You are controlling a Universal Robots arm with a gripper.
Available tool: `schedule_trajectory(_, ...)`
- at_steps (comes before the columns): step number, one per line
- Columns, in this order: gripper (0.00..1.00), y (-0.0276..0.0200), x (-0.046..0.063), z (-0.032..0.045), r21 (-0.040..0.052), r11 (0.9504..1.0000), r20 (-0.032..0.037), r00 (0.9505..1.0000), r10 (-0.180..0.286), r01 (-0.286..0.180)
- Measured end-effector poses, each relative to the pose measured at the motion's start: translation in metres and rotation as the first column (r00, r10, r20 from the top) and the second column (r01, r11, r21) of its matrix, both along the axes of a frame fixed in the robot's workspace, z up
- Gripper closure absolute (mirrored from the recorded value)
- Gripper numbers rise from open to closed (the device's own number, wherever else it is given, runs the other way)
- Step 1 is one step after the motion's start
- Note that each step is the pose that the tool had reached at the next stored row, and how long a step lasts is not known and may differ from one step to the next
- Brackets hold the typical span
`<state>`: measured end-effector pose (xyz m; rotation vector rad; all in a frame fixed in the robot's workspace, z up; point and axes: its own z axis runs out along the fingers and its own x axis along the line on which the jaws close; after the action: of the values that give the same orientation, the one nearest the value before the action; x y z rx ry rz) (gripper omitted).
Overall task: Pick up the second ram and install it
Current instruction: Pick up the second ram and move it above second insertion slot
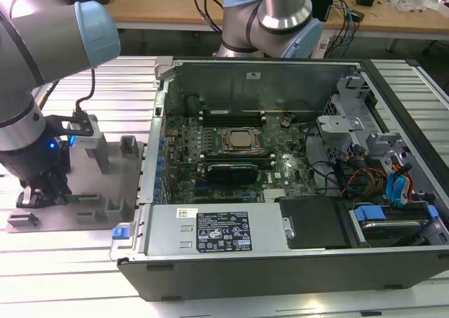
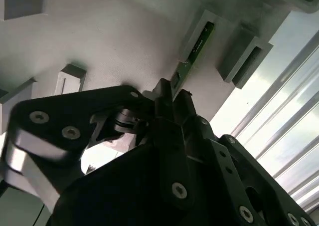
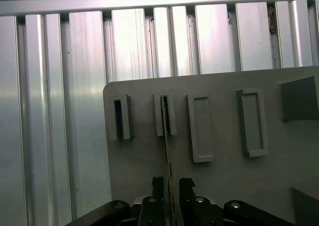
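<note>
The second ram [image 3: 166, 131] is a thin green stick standing on edge in a slotted block of the grey fixture plate [image 3: 224, 186]. In the second wrist view the second ram [image 2: 197, 44] runs from that block down between my black fingers [image 2: 187, 104]. My gripper [image 3: 171, 186] straddles the stick's near end, one finger on each side, not yet touching it. In the exterior view my gripper [image 1: 42, 191] is low over the fixture plate [image 1: 91, 184], at that view's left, beside the open computer case [image 1: 210, 234].
Upright grey blocks [image 1: 128, 148] stand on the plate around my gripper. Inside the case the motherboard shows the CPU socket [image 1: 242, 139] with black memory slots [image 1: 231, 114] behind it. Cables and drive bays [image 1: 386, 184] fill the case's right side. Ribbed aluminium table [image 3: 60, 111] surrounds the plate.
</note>
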<state>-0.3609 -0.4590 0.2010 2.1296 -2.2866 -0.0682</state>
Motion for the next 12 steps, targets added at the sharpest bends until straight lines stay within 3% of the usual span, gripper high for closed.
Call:
schedule_trajectory(2, 0.89, 0.0, 0.0, -0.0001, 0.0001, 1.0, -0.0001, 1.0, 0.0, 0.0)
schedule_trajectory(8, 0.89, 0.0, 0.0, -0.0003, 0.0004, 1.0, -0.0001, 1.0, 0.0, 0.0)
schedule_trajectory(9, 0.89, 0.0, 0.0, -0.0004, 0.0005, 0.9999, -0.0001, 0.9999, 0.015, -0.015)
schedule_trajectory(10, 0.89, -0.0001, 0.0001, -0.0008, 0.0004, 0.9975, -0.0001, 0.9975, 0.07, -0.07)
schedule_trajectory(12, 0.89, 0.0, 0.0, -0.0013, 0.0003, 0.9904, -0.0003, 0.9904, 0.138, -0.138)
